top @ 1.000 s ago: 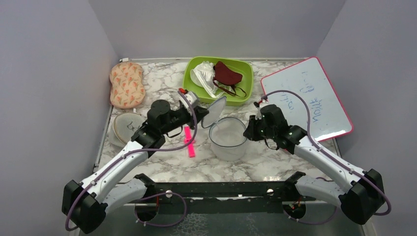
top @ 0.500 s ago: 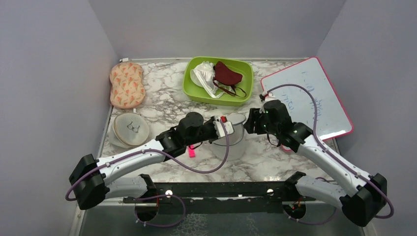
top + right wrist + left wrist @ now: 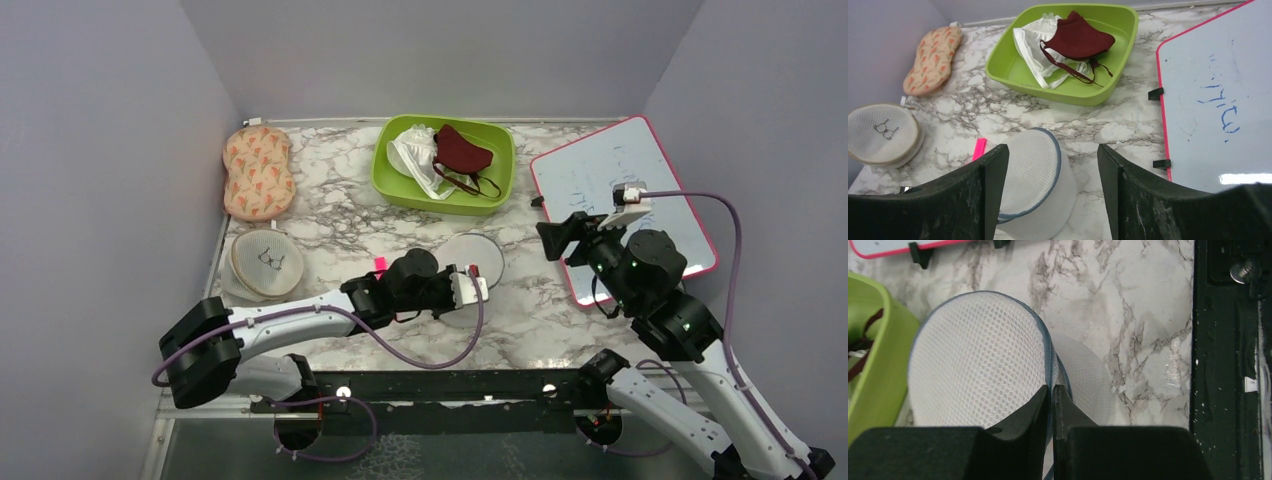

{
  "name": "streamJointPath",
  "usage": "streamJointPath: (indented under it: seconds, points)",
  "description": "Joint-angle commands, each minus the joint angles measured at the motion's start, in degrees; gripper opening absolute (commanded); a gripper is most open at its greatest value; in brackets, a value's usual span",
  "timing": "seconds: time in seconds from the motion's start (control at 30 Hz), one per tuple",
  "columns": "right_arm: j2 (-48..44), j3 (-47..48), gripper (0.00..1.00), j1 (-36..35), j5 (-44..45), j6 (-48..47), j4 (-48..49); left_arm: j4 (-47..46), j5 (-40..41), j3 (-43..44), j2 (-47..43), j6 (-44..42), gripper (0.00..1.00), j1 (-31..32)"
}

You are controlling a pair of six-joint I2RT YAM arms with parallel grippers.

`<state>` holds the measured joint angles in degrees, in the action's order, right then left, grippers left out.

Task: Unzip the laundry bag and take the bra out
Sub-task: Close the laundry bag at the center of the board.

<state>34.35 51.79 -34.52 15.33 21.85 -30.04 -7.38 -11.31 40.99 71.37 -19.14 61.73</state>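
Observation:
The laundry bag (image 3: 470, 260), a round white mesh case with a blue-grey zip rim, stands upright on the marble; its lid (image 3: 978, 360) rests over the top. My left gripper (image 3: 478, 287) reaches across from the left and is shut on the bag's zip rim (image 3: 1052, 388). My right gripper (image 3: 555, 235) hangs open above and to the right of the bag, touching nothing; its jaws stand wide apart (image 3: 1052, 149). The mesh hides whether a bra is inside.
A green tray (image 3: 495, 190) at the back holds white and dark red garments (image 3: 1068, 40). A beige mesh case (image 3: 262, 262) and a peach patterned pad (image 3: 258, 170) lie left. There is a pink strip (image 3: 979, 148) beside the bag and a whiteboard (image 3: 625, 195) on the right.
My left gripper swung the lid down and rightward over the bag's top. My right gripper let go of the bag, opened, and pulled up and away to the right.

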Motion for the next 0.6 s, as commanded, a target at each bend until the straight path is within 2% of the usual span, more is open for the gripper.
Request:
streamJointPath:
  seconds: [0.0, 0.27, 0.57]
  points:
    - [2.12, -1.11, 0.64, -0.19, 0.95, -1.06, -1.80, 0.06, -5.19, -0.68, 4.09, 4.48, 0.00, 0.47]
    - [3.93, -3.35, 0.64, -0.19, -2.89, 1.01, 0.30, -6.66, -5.63, -1.28, 9.99, 9.95, 0.00, 0.66]
    - [2.94, -4.33, 0.63, -0.19, -3.32, 1.40, -1.08, -9.93, -1.55, -3.55, 15.00, 13.38, 0.00, 0.66]
